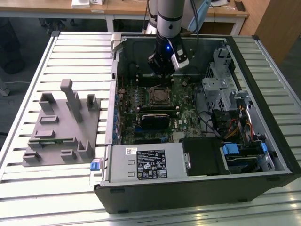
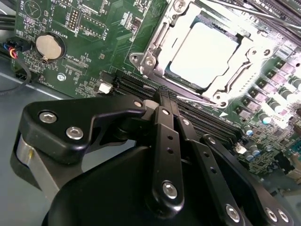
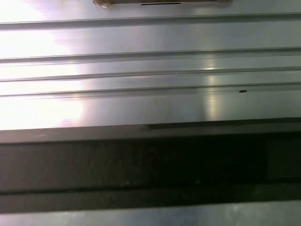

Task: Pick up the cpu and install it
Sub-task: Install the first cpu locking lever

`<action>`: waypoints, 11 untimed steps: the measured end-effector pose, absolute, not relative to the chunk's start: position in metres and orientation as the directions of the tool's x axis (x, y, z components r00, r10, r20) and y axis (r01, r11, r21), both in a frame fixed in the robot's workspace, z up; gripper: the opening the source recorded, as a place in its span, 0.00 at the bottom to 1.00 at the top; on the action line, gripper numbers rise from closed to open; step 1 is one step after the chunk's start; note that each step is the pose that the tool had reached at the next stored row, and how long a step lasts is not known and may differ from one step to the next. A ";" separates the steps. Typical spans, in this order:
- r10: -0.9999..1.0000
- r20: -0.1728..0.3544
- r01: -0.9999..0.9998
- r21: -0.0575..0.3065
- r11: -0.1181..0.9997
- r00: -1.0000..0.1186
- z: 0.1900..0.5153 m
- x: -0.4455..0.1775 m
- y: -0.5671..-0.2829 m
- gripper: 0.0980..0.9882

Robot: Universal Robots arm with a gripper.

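Exterior view: my gripper (image 1: pixel 165 70) hangs inside the case (image 1: pixel 197 188), just behind the socket (image 1: pixel 160 95). Second wrist view: fingers (image 2: pixel 165 101) pinched together, holding nothing; cpu (image 2: pixel 204 54) sits seated in the socket. It looks thin, stiff, light, fragile; edges are the place to grip.

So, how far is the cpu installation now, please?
Done, it seems: the cpu already lies inside the socket frame on the motherboard. In hand: nothing visible; the gripper sits beside the socket, above the memory slots. Left: I cannot tell whether the cpu is fully seated or the frame is locked.
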State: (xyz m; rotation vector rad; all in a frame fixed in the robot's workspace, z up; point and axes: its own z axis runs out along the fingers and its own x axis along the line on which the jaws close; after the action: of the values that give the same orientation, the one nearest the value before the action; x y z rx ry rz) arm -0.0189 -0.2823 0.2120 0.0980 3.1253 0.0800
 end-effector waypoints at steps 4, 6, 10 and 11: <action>0.063 -0.012 0.062 0.050 0.997 -0.998 0.209 -0.018 -0.282 0.01; 0.063 -0.012 0.062 0.050 0.997 -0.998 0.208 -0.018 -0.282 0.01; 0.063 -0.011 0.062 0.049 0.997 -0.998 0.206 -0.017 -0.282 0.01; 0.063 -0.011 0.062 0.049 0.997 -0.998 0.205 -0.017 -0.282 0.01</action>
State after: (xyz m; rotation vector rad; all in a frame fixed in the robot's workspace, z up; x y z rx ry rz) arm -0.0170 -0.2823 0.2050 0.0981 3.1264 0.0753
